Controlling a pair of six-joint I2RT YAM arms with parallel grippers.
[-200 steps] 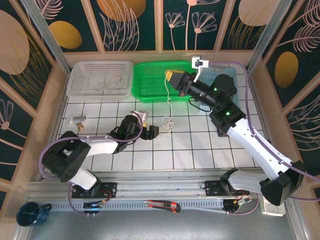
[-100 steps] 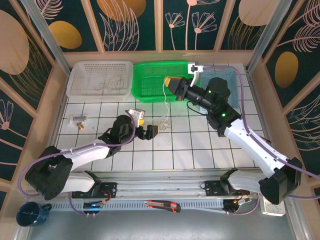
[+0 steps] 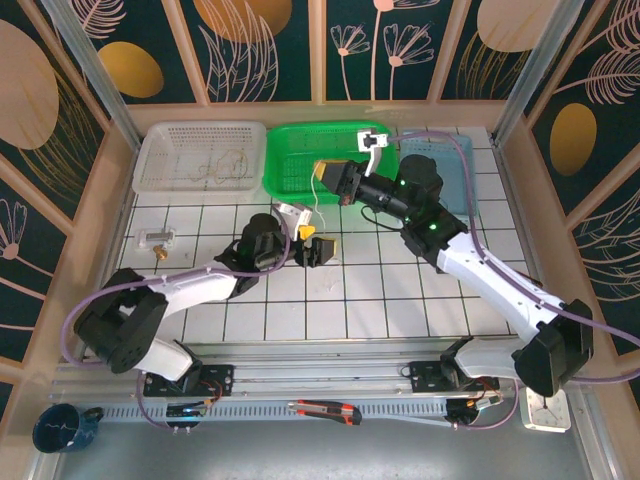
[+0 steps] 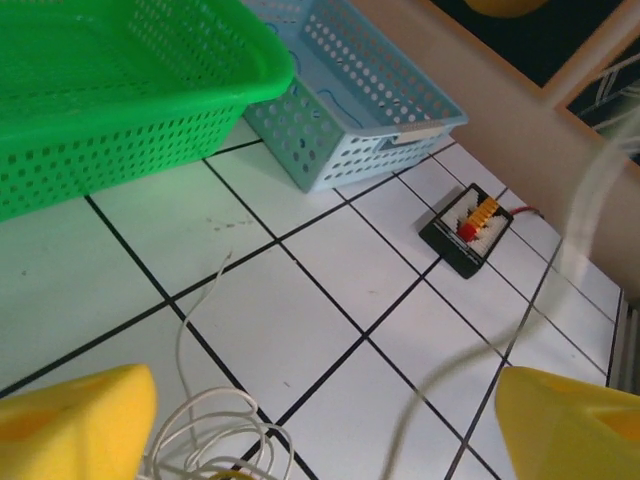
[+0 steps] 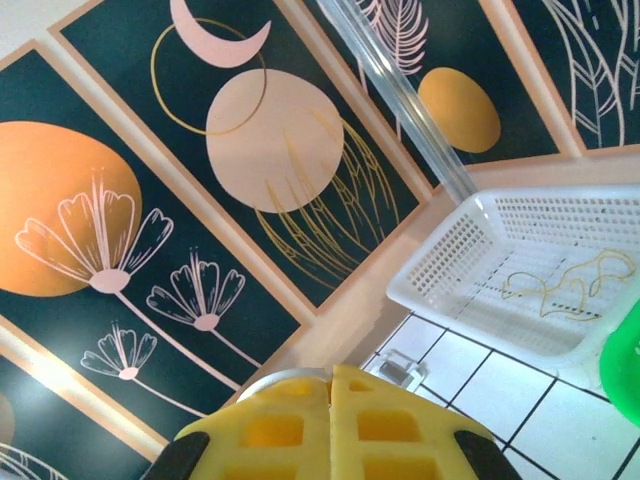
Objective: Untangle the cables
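A thin white cable (image 3: 317, 205) hangs from my right gripper (image 3: 322, 176), which is shut on its upper end above the front rim of the green basket (image 3: 295, 160). The yellow pads (image 5: 300, 430) are pressed together. The cable's lower end lies coiled (image 4: 215, 428) on the tiles between the wide-apart yellow fingers (image 4: 70, 425) of my left gripper (image 3: 314, 243), which is open around it. One blurred strand (image 4: 560, 230) rises past the right finger. A tan cable (image 3: 215, 165) lies loose in the white basket (image 3: 160, 140) and shows in the right wrist view (image 5: 560, 285).
A pale blue basket (image 4: 350, 110) stands right of the green one, partly behind the right arm. A small black box with yellow and red parts (image 4: 466, 228) sits on the tiles. A small clear and brass piece (image 3: 158, 240) lies at the left. A utility knife (image 3: 325, 410) rests on the front rail.
My right gripper has swung left along the green basket with the white cable in it. My left gripper has moved right, up to the cable's lower coil.
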